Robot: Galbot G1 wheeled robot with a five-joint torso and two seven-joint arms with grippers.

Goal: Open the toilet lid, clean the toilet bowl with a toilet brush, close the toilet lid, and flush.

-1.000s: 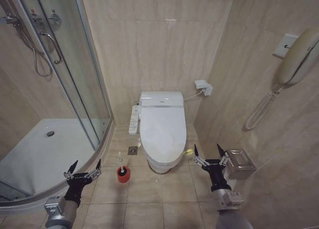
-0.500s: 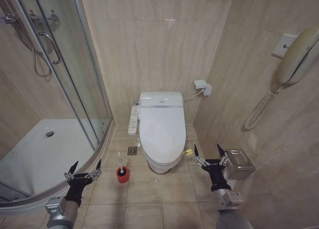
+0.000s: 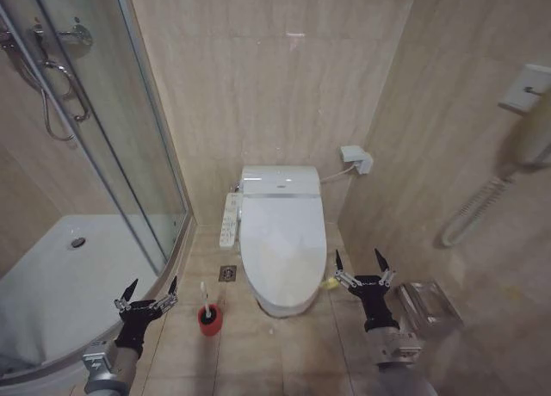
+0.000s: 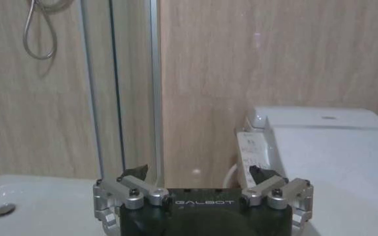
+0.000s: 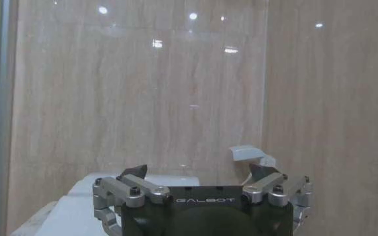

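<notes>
The white toilet lid [image 3: 282, 241] lies shut over the toilet against the back wall, so the toilet bowl is hidden under it. On the floor to the toilet's left stands the toilet brush [image 3: 207, 314], a pale handle in a red round holder. My left gripper [image 3: 150, 290] hangs open low at the left, just left of the brush and apart from it. My right gripper [image 3: 359, 262] is open at the toilet's right front, holding nothing. In the left wrist view the lid [image 4: 340, 157] sits ahead of the open left gripper [image 4: 201, 173]. The right wrist view has the right gripper [image 5: 199, 171] open.
A glass shower enclosure [image 3: 112, 155] with a white curved tray [image 3: 60, 284] fills the left. A white button panel [image 3: 228, 219] sits on the toilet's left side. A floor drain [image 3: 227, 273] lies beside it. A metal bin [image 3: 428, 306] stands at the right wall, a wall phone [image 3: 525, 138] above.
The whole head view has shifted: the toilet looks larger and closer and the wall phone has slid toward the right edge. Both grippers keep their open pose.
</notes>
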